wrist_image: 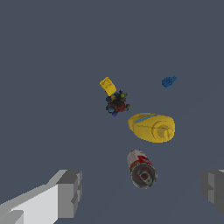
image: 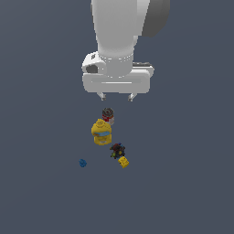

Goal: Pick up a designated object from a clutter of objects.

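The red and white can [image: 108,116] with a grey metal top stands on the dark floor just behind the yellow rounded container [image: 101,131] with a blue band. In the wrist view the can [wrist_image: 141,169] lies between my two fingers, well below them. My gripper [image: 117,97] hangs open and empty above the can, a little toward the exterior view's right of it. A dark multicoloured lump [image: 117,150], a small yellow block [image: 123,162] and a tiny blue piece [image: 82,162] lie nearer the front.
The yellow container [wrist_image: 152,127] almost touches the can. The lump [wrist_image: 117,103], yellow block [wrist_image: 107,85] and blue piece [wrist_image: 168,81] lie farther from the can. The floor is flat dark grey all round.
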Controlling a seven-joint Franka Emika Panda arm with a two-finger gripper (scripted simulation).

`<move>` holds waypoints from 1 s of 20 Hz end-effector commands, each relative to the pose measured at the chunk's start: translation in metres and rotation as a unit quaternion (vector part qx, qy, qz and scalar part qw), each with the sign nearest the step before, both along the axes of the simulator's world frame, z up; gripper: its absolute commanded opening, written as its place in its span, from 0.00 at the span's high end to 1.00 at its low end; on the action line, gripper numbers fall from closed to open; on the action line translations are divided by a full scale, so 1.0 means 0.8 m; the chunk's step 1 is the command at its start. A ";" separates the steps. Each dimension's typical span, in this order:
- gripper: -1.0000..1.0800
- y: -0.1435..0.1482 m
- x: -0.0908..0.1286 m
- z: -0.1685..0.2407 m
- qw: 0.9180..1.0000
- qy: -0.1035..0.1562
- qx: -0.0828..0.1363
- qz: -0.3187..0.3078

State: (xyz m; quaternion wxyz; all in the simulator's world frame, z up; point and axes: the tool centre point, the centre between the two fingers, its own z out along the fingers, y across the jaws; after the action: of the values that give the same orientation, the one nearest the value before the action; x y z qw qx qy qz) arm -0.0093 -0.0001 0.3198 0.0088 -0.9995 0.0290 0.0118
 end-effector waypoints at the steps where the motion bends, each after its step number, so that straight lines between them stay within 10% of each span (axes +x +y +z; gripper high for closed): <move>1: 0.04 0.000 0.000 0.000 1.000 0.000 0.000 0.000; 20: 0.04 -0.004 -0.001 -0.012 0.999 0.002 -0.006 0.034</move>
State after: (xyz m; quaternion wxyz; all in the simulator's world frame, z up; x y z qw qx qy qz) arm -0.0091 -0.0017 0.3143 0.0022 -0.9999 0.0000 0.0135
